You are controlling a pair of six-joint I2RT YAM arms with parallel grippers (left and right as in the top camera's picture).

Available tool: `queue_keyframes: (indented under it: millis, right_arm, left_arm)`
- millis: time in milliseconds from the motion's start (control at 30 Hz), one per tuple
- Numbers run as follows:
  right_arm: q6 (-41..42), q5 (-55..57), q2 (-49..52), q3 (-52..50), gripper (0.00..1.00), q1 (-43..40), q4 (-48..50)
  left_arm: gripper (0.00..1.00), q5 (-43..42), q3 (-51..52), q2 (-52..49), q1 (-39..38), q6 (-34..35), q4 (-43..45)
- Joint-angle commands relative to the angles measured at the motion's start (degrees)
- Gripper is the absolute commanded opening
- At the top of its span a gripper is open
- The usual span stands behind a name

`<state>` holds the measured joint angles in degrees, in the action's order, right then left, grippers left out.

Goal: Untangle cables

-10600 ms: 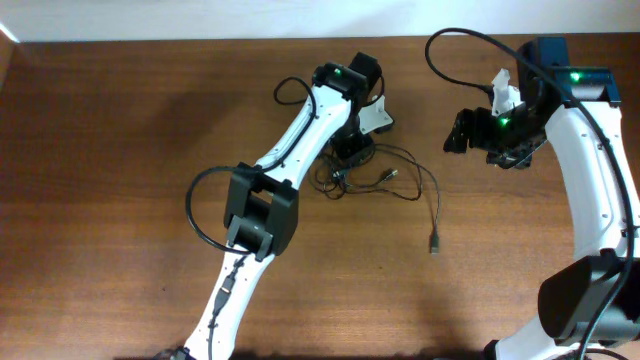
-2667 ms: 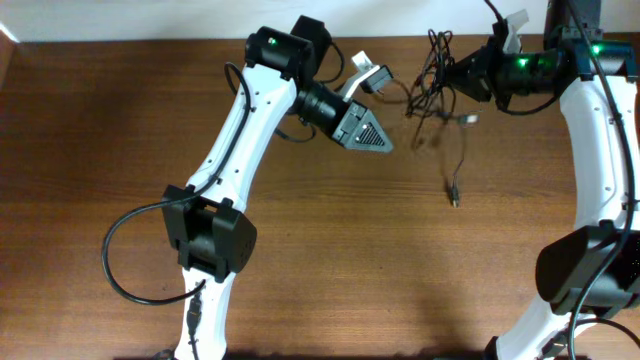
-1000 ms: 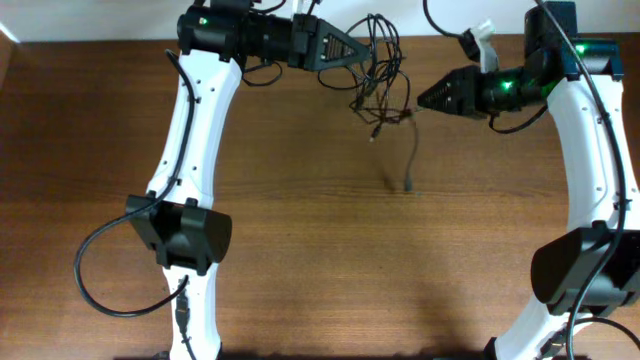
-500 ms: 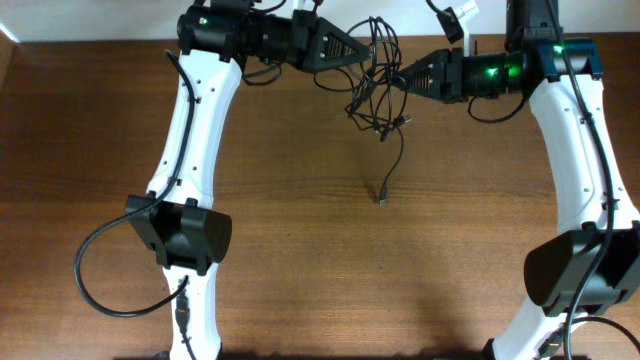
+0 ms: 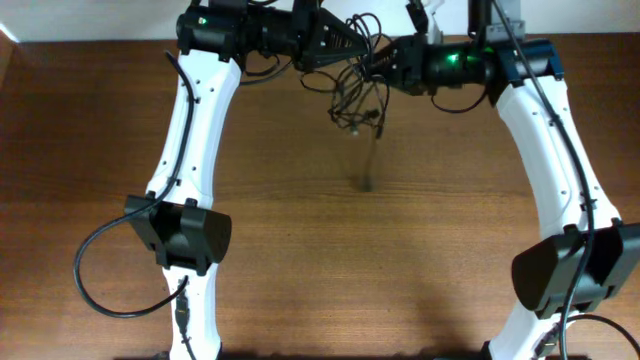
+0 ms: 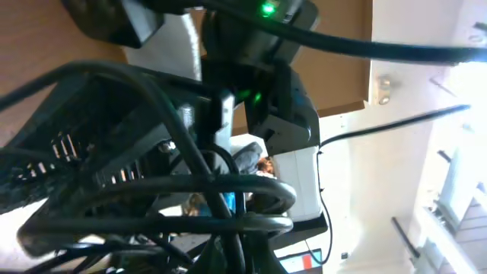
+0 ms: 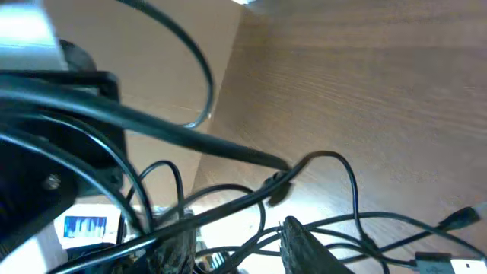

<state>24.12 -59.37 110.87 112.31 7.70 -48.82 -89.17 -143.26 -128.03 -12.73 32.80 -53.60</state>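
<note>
Up high, over the far end of the brown surface (image 5: pixel 300 250), a messy knot of the cables (image 5: pixel 350 100), thin and black, lifted off the wood. Clenched tight at the top of that knot, the left pincer (image 5: pixel 359 48), reaching in from the left side. Just beside it, almost nose to nose, the right pincer (image 5: pixel 387 67), poked into the same knot from the right side. In the right wrist view, two dark fingers (image 7: pixel 304 247) a little apart at the bottom, with cords running between them and over them. Cannot tell if squeezing those cords or only touching them. Off to the right edge there, a small plug (image 7: pixel 459 218) on the end of one cord. In the left wrist view, lots of black loops crossing each other, right up close. Below the knot in the overhead view, one loose cord hanging down, all blurry, its tip low and near the wood.
</note>
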Motion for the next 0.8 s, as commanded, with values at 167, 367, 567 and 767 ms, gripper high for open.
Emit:
queue_keyframes:
  millis: [167, 367, 567, 767]
  right_arm:
    - [-8.59, 10.36, 0.39, 0.76, 0.43, -10.19, -17.27]
    - [-14.32, 20.20, 0.17, 0.74, 0.46, -8.22, -26.97]
    - [-14.75, 16.31, 0.15, 0.79, 0.45, -4.00, -26.18]
    - [-8.41, 13.16, 0.17, 0.79, 0.45, 0.87, -18.23]
  left_arm:
    - [0.00, 35.91, -1.07, 2.16, 0.33, -7.43, -6.19]
    - [0.00, 89.66, -1.05, 2.14, -8.70, 8.52, -28.20]
    - [0.00, 98.29, -1.05, 2.14, -10.73, 34.47, -27.28]
    - [0.00, 81.35, -1.05, 2.16, -4.94, 64.48, -27.43]
